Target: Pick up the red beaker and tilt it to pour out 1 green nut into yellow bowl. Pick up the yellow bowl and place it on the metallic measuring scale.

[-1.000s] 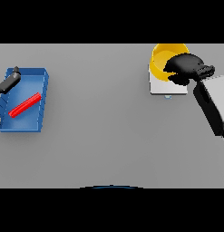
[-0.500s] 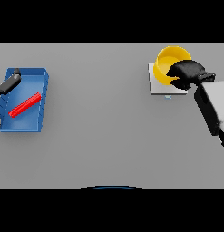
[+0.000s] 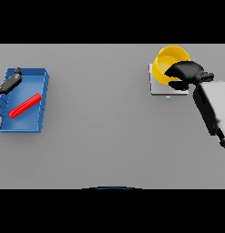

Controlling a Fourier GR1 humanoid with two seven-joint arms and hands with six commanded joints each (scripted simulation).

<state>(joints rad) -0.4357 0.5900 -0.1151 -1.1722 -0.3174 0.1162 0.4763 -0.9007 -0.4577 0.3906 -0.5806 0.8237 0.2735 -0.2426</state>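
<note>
Round yellow bowl (image 3: 169, 59) sits on the square metallic scale (image 3: 155, 86).
Right robot hand (image 3: 186, 71) clasps its near rim; left robot hand (image 3: 10, 83) (fingers straight) hovers over the blue tray (image 3: 41, 91).

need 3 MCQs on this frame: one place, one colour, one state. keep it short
1. Where is the bowl?
A. on the scale
B. in the tray
C. on bare table

2. What colour is the tray?
A. green
B. blue
C. white

3. How does the red beaker rest?
A. upright on the table
B. held in the air
C. lying in the tray

Key: 1 A, the bowl sits on the scale with the right robot hand at its rim. 2 B, its walls are blue. 3 C, it lies flat inside the tray, the left robot hand at the tray's far corner.
</note>
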